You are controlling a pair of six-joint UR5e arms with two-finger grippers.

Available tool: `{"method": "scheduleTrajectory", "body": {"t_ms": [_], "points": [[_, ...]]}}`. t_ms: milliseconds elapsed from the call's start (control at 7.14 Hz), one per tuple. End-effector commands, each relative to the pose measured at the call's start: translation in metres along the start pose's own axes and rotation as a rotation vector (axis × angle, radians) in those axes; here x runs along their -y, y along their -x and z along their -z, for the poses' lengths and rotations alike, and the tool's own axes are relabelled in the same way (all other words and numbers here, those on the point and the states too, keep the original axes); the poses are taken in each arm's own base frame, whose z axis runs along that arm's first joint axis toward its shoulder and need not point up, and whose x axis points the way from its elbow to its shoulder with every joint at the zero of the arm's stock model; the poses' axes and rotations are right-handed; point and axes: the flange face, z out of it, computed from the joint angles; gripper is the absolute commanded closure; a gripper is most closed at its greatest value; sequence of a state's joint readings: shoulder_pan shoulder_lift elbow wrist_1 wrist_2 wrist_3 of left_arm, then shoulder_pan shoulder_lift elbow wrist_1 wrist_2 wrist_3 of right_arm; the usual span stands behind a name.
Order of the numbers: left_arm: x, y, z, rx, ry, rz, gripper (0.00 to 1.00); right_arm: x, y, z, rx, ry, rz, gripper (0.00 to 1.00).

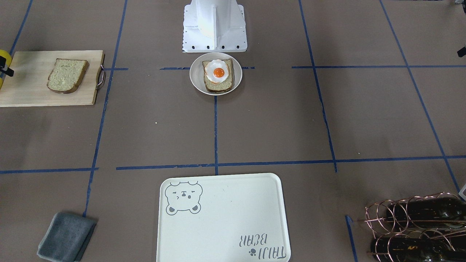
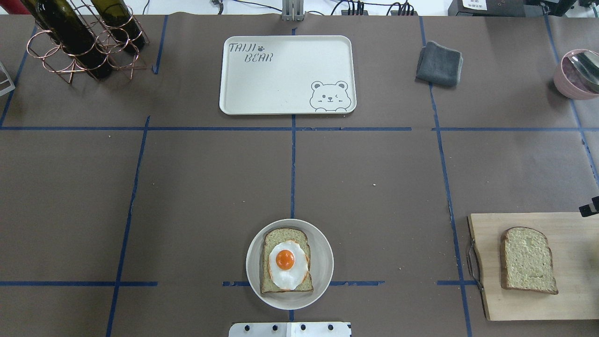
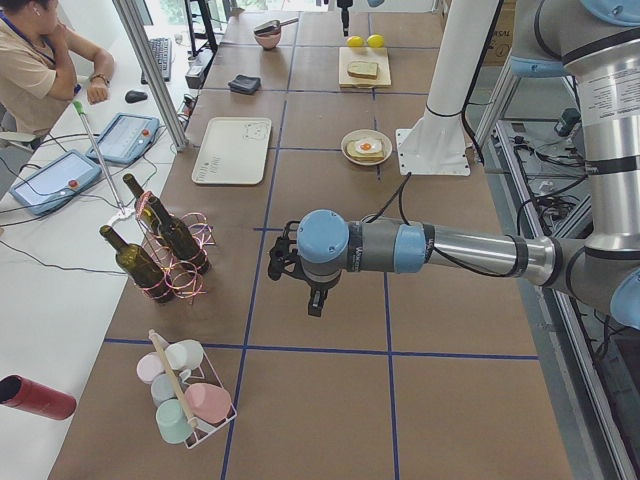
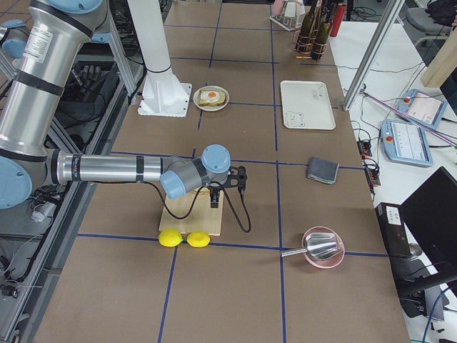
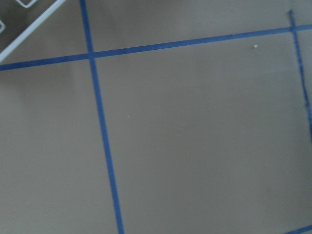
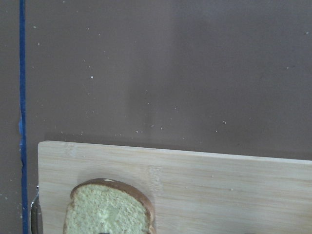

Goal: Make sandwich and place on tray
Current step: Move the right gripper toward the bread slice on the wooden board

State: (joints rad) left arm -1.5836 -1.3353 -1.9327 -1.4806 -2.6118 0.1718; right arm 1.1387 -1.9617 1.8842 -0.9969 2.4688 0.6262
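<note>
One bread slice (image 2: 276, 236) lies on a small round white plate (image 2: 323, 262) near the robot base, with a toy fried egg (image 2: 288, 275) on top. A second slice (image 2: 528, 260) lies bare on the wooden cutting board (image 2: 571, 290) at the right. The cream tray (image 2: 285, 75) with the bear drawing has nothing on it. My right gripper (image 4: 227, 194) hovers over the board's far end; its wrist view shows the slice's crust (image 6: 109, 207) at the bottom edge. My left gripper (image 3: 305, 290) hangs over bare table far to the left. Both are open.
A copper rack with wine bottles (image 2: 79, 42) stands at the far left, and a folded grey cloth (image 2: 439, 63) lies right of the tray. A pink bowl (image 2: 578, 75) holds a spoon. Two lemons (image 4: 184, 239) lie beside the board. A person (image 3: 40, 70) sits past the table.
</note>
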Motion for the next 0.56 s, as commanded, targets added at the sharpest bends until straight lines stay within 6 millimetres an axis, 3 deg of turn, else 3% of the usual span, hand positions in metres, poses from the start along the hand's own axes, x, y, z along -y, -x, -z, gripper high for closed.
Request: {"method": "scheduleTrajectory", "body": {"t_ms": [0,140,420], "points": [[0.001,-0.005,-0.002,-0.044,-0.002,-0.004,0.00,-0.029,0.031,-0.042,-0.029,-0.048,-0.013,0.04],[0.001,-0.004,-0.003,-0.046,-0.001,-0.001,0.00,-0.046,0.032,-0.052,-0.037,-0.063,0.010,0.04],[0.001,-0.005,-0.003,-0.047,-0.002,-0.002,0.00,-0.059,0.040,-0.069,-0.006,-0.066,-0.086,0.08]]}}
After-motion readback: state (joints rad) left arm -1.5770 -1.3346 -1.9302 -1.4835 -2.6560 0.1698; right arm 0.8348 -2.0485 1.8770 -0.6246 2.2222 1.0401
